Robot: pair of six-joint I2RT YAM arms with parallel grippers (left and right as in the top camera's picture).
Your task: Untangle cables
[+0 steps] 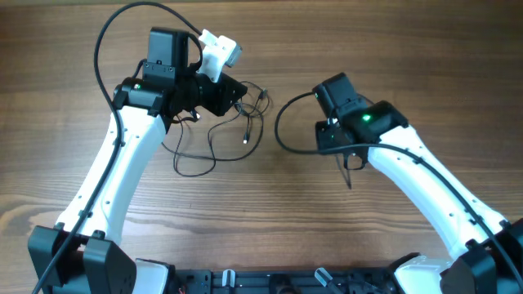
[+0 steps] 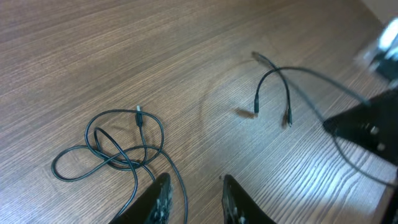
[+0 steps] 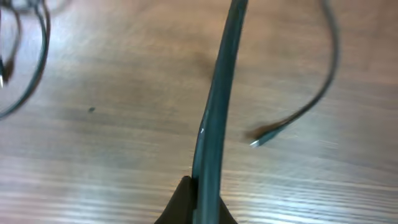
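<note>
With our left hand [image 2: 194, 182] spread apart above the looped cables [image 2: 118, 155] lying on the tabletop [image 2: 93, 50], we should keep that hand still while our right hand [image 3: 198, 199], clamped on one strand [image 3: 214, 93], draws it away slowly so nothing knots.

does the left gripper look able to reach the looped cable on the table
Probably yes: the left gripper is open and the looped cable lies flat just ahead of it, with nothing on top.

The left arm [image 1: 122, 170] and right arm [image 1: 425, 174] have white links, black joints and thick black cords [image 1: 97, 51].
</note>
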